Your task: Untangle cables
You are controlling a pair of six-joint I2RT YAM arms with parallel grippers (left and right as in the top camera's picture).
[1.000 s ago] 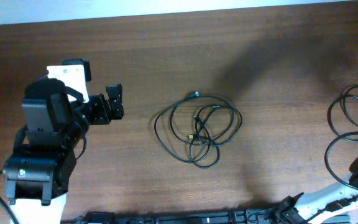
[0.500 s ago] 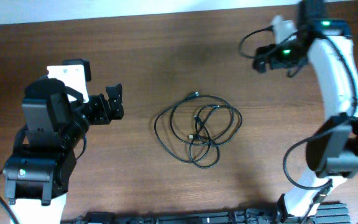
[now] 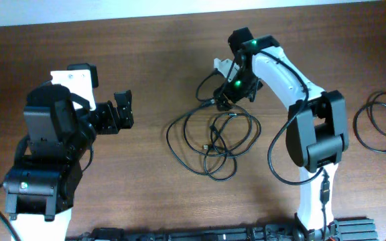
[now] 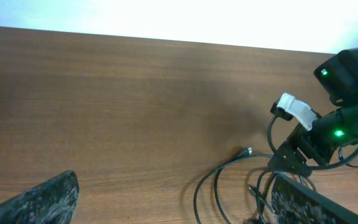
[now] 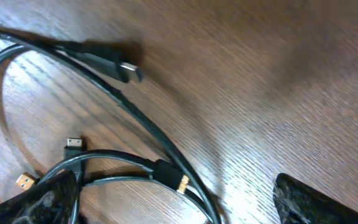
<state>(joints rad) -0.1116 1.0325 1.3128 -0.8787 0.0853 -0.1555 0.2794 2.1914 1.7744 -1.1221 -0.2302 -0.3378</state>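
Your cables are sitting in a loose tangle of black loops pretty much dead centre of the overhead frame, flat on the table. Up close from the right wrist you can see the cords crossing over each other, with a silver-tipped plug at upper left and a gold-tipped plug lower down in the middle. Your right fingers are spread wide with nothing between them, right at the upper edge of the tangle, one of them over the cords at lower left of that view; can't tell if it's actually touching. Left fingers are spread wide and empty too, left of centre in the overhead frame, well apart from the bundle. There's also a separate cable loop off at the right edge, well apart from the main tangle
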